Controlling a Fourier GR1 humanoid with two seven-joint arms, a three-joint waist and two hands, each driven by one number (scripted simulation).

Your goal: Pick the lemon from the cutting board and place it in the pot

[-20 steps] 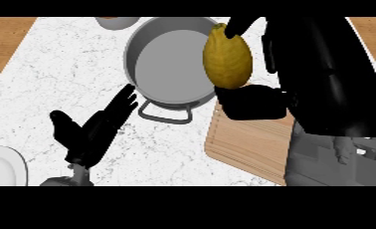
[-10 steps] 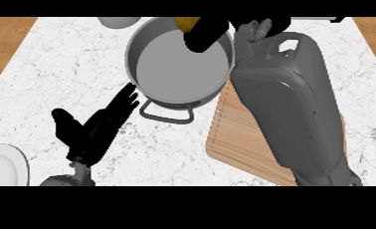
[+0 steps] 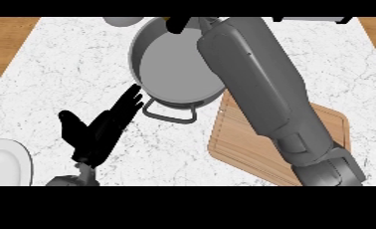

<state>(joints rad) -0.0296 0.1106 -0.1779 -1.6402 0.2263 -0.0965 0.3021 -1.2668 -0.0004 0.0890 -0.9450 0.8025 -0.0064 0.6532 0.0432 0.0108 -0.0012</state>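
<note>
lemon (image 3: 177, 23) is held by right hand (image 3: 192, 22) at pot's (image 3: 158, 92) 12 o'clock rim; release inside is needed next. left hand (image 3: 95, 128) rests open on desk (image 3: 66, 63) at 7.

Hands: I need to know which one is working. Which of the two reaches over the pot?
The right hand, at the pot's far rim beside the lemon. The left hand lies open on the counter.

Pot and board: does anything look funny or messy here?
Nothing is spilled or broken. The pot stands upright and looks empty; the cutting board is bare. Only a yellow bit of lemon shows, at the pot's far rim.
</note>
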